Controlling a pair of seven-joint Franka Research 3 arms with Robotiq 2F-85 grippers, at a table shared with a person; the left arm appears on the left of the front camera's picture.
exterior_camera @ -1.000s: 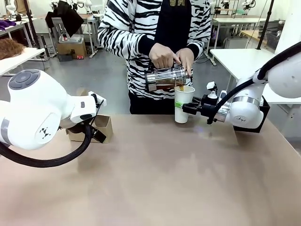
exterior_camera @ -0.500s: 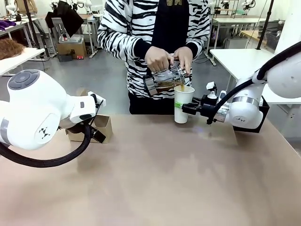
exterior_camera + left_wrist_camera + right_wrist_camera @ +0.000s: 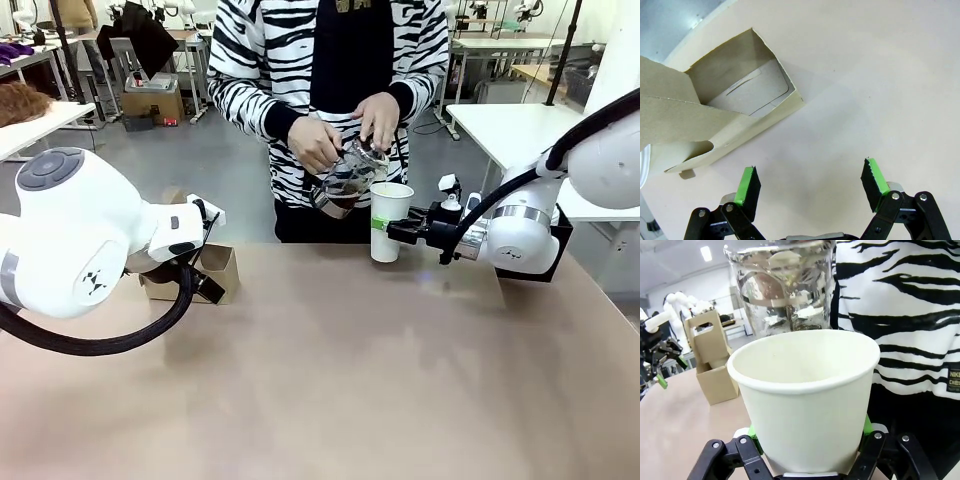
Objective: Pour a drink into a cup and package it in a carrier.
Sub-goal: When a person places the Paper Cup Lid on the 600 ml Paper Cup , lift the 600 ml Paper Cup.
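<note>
My right gripper [image 3: 397, 232] clasps the upright cup [image 3: 390, 205] at the far right; the carrier [image 3: 224, 266] sits well left on the bench, beside my released left gripper [image 3: 812, 182].

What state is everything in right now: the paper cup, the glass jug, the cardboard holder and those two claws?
Cup: upright, no lid, gripped on both sides; fill level hidden.
Pitcher: tilted beside the cup's rim, in the person's hands, dark drink in its lower part.
Carrier: standing on the table, visible slot empty.
Left gripper: open, holding nothing, near the carrier.
Right gripper: shut on the cup.
</note>
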